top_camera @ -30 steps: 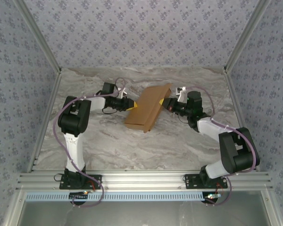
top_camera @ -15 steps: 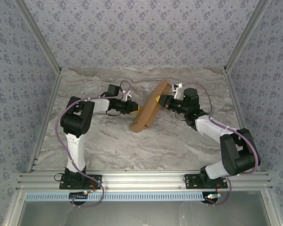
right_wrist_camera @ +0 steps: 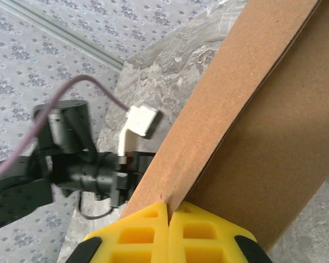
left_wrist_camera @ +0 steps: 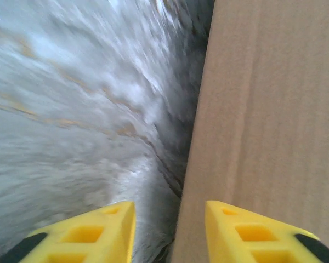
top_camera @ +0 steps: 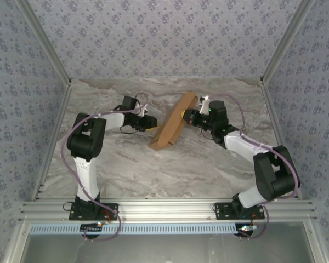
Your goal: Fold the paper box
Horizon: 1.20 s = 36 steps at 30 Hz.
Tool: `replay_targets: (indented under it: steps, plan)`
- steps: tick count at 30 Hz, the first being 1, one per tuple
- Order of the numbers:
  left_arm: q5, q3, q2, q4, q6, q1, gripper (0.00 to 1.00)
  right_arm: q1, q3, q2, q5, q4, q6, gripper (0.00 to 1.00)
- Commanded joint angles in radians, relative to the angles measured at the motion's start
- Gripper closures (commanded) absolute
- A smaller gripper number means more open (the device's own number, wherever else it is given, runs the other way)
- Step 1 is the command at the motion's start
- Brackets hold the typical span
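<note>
The paper box [top_camera: 172, 123] is a folded brown cardboard mailer standing steeply on one long edge on the marble table, running from near left to far right. My right gripper [top_camera: 185, 116] is shut on the box's upper right rim; in the right wrist view its yellow fingertips [right_wrist_camera: 169, 211] pinch a thin cardboard wall [right_wrist_camera: 219, 109]. My left gripper [top_camera: 151, 123] sits just left of the box, open. In the left wrist view its fingers [left_wrist_camera: 169, 207] stand apart, with the box's flat face [left_wrist_camera: 268, 109] beyond them on the right and nothing pinched.
The marble tabletop [top_camera: 153, 175] is bounded by patterned walls [top_camera: 44, 109] on the left, back and right. An aluminium rail [top_camera: 164, 208] with the arm bases runs along the near edge. The left arm's wrist [right_wrist_camera: 71, 164] shows beyond the box in the right wrist view.
The box has tipped from lying nearly flat to standing steeply on its edge. My left gripper has opened and pulled back leftward off the box. The right gripper stayed shut and shifted slightly left.
</note>
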Motion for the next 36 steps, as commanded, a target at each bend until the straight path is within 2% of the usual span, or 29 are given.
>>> replay_targets:
  steps: [1,6,10,14,18,27,31,36]
  plan:
    - [-0.128,0.016,-0.135,-0.033,0.034,0.024,0.57,0.022,0.031,0.038,0.083,-0.109,-0.073,0.97]
    - [-0.087,0.026,-0.125,-0.057,0.061,0.013,0.52,0.039,0.067,0.064,0.100,-0.116,-0.083,0.97]
    - [-0.126,0.038,-0.058,-0.086,0.075,0.007,0.54,0.037,0.072,0.073,0.098,-0.131,-0.093,0.97]
    - [-0.152,0.026,-0.090,-0.068,0.091,0.015,0.53,0.016,0.024,0.071,0.105,-0.134,-0.093,0.96]
    - [-0.222,0.059,-0.116,-0.139,0.154,0.019,0.51,-0.014,-0.004,0.100,0.075,-0.114,-0.093,0.96]
    - [-0.299,0.092,-0.098,-0.185,0.195,0.060,0.47,-0.041,-0.016,0.192,0.015,-0.074,-0.093,0.94]
    - [-0.241,0.134,-0.034,-0.221,0.217,0.060,0.45,-0.049,-0.021,0.222,0.021,-0.064,-0.093,0.94]
    - [-0.103,0.159,0.029,-0.209,0.213,0.059,0.45,-0.068,-0.026,0.259,0.000,-0.033,-0.093,0.94]
